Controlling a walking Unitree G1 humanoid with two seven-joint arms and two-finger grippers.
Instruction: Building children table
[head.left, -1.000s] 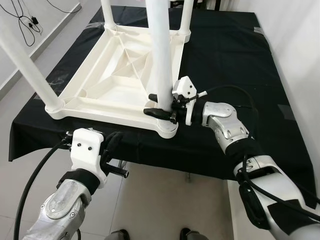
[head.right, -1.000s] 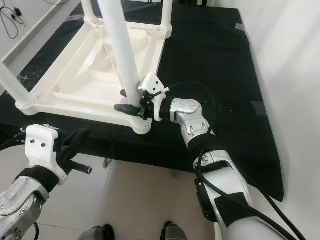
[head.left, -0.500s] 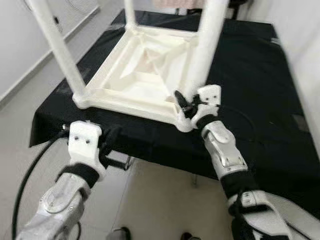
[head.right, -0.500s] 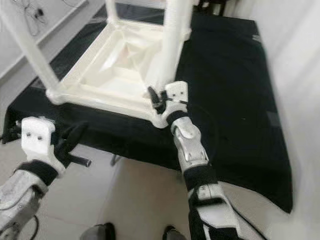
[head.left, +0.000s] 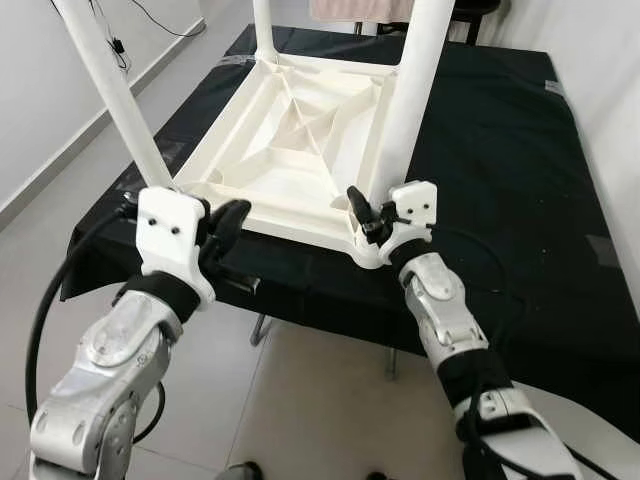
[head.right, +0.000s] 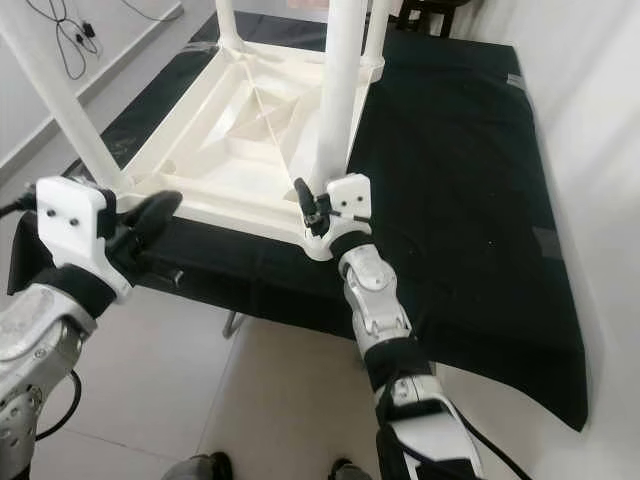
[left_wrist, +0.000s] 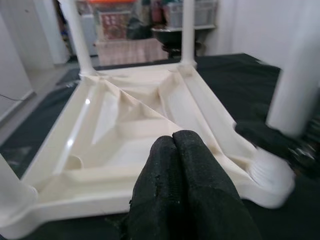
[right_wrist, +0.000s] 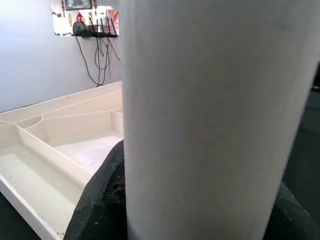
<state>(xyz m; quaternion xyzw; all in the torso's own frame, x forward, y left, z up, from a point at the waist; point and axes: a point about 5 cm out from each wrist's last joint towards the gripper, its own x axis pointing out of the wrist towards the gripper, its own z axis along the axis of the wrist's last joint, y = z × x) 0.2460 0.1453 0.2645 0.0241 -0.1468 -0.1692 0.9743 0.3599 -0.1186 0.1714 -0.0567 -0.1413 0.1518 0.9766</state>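
Note:
A white plastic children's table (head.left: 290, 150) lies upside down on a black-covered bench, its legs pointing up. My right gripper (head.left: 368, 215) is shut on the near right leg (head.left: 405, 110), just above its corner socket. In the right wrist view that leg (right_wrist: 215, 115) stands between my black fingers (right_wrist: 100, 200). My left gripper (head.left: 232, 215) is shut with nothing in it. It hovers just in front of the tabletop's near edge, close to the near left leg (head.left: 115, 100). In the left wrist view its fingertips (left_wrist: 182, 165) are pressed together, facing the ribbed underside (left_wrist: 125, 125).
The black bench (head.left: 500, 150) stretches to the right and back, with a white wall along its right side. Its front edge drops to a tiled floor (head.left: 310, 400). Cables (head.right: 70, 35) hang down the wall at the far left.
The camera has shifted. My left gripper has risen from below the bench edge to the level of the tabletop's near rim. My right gripper stays on the leg, its arm now coming from the front.

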